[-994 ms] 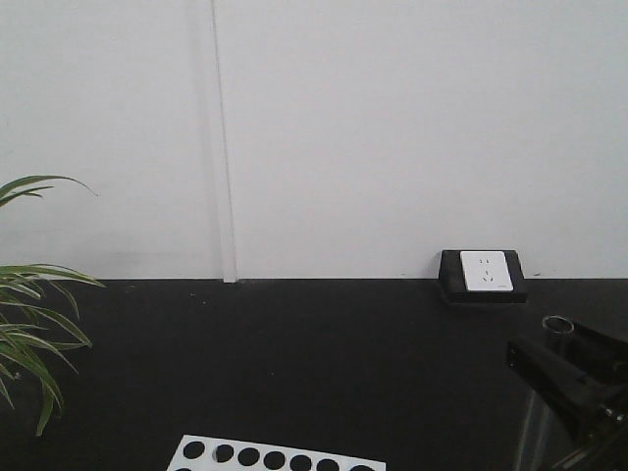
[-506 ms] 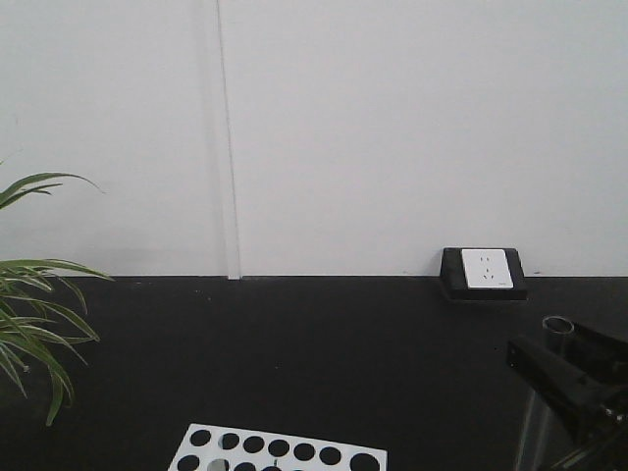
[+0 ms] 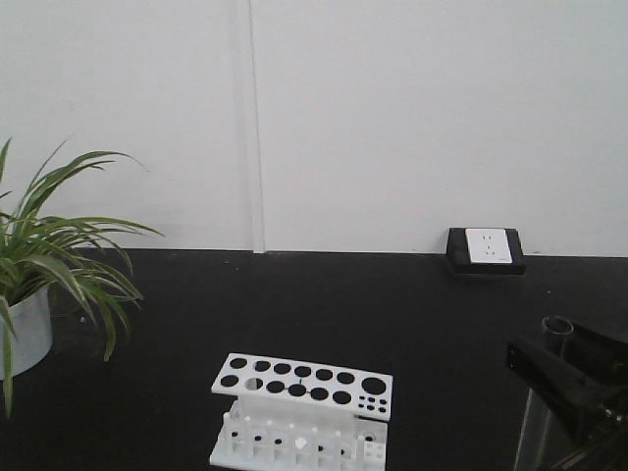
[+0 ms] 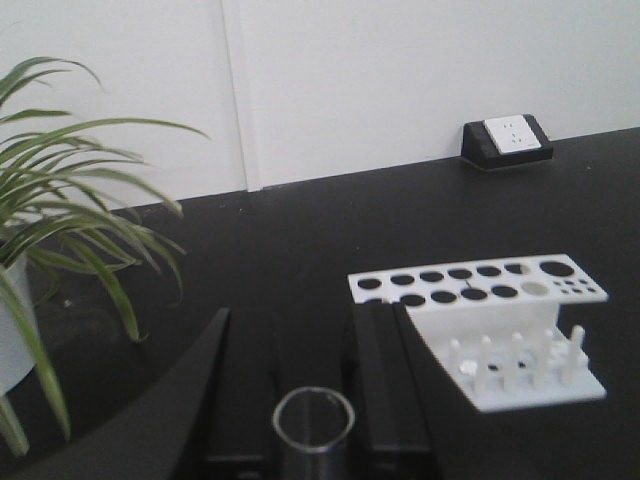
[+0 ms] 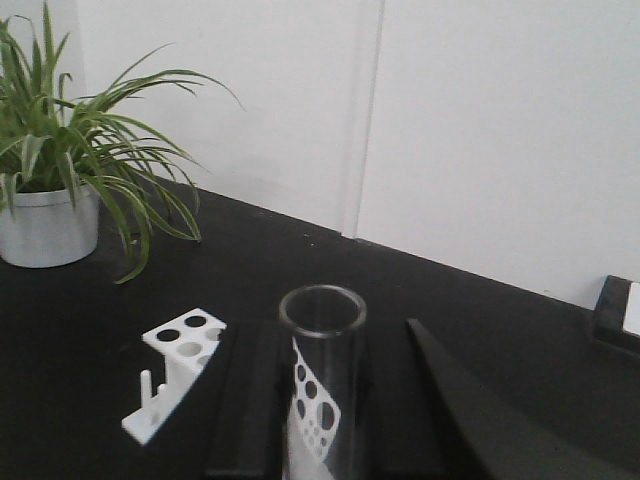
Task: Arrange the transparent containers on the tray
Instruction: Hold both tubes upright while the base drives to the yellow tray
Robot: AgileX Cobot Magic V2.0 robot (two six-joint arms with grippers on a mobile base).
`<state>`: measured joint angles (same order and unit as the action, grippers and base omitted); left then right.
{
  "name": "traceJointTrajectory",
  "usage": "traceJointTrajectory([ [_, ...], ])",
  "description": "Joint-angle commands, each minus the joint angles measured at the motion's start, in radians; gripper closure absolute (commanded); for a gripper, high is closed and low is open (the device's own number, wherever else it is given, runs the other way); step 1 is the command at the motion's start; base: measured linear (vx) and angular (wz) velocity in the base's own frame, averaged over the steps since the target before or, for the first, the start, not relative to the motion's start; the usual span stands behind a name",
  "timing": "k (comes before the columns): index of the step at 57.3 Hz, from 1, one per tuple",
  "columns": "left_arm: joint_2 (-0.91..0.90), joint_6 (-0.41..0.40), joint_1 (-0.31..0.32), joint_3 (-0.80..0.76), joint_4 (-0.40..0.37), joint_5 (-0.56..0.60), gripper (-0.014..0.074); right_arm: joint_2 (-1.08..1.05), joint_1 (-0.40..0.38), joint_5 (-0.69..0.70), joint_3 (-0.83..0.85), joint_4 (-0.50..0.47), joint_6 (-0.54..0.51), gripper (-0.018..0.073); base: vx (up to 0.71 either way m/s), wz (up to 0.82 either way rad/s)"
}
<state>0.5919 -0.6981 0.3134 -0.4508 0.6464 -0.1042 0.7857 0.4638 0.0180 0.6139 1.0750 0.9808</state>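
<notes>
In the left wrist view, a clear test tube stands upright between the black fingers of my left gripper, which is shut on it. My right gripper is likewise shut on a second clear test tube, whose round rim points up. In the front view that right gripper sits at the lower right with the tube's rim above it. The left gripper does not appear in the front view. The yellow tray is out of view in every frame.
A white rack with round holes stands on the black table, right of my left gripper and left of my right one. A potted plant is at the far left. A wall socket block sits at the back.
The front view has shifted: the white rack and the plant have come much further into the frame. The right gripper with its tube keeps the same place in the frame.
</notes>
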Motion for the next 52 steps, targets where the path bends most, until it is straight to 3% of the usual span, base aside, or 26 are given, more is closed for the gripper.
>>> traceJointTrajectory([
  [1, 0.003, -0.006, 0.007, -0.026, -0.002, 0.066, 0.0603, -0.006, 0.001, 0.041, 0.033, 0.005, 0.001, 0.0572, -0.29, 0.13],
  [22, 0.003, -0.006, 0.007, -0.026, -0.002, 0.066, 0.0603, -0.006, 0.001, 0.041, 0.033, 0.005, 0.000, 0.0572, -0.34, 0.25],
  [52, 0.003, -0.006, 0.007, -0.026, -0.002, 0.066, 0.0603, -0.006, 0.001, 0.041, 0.033, 0.005, 0.001, 0.0572, -0.37, 0.49],
])
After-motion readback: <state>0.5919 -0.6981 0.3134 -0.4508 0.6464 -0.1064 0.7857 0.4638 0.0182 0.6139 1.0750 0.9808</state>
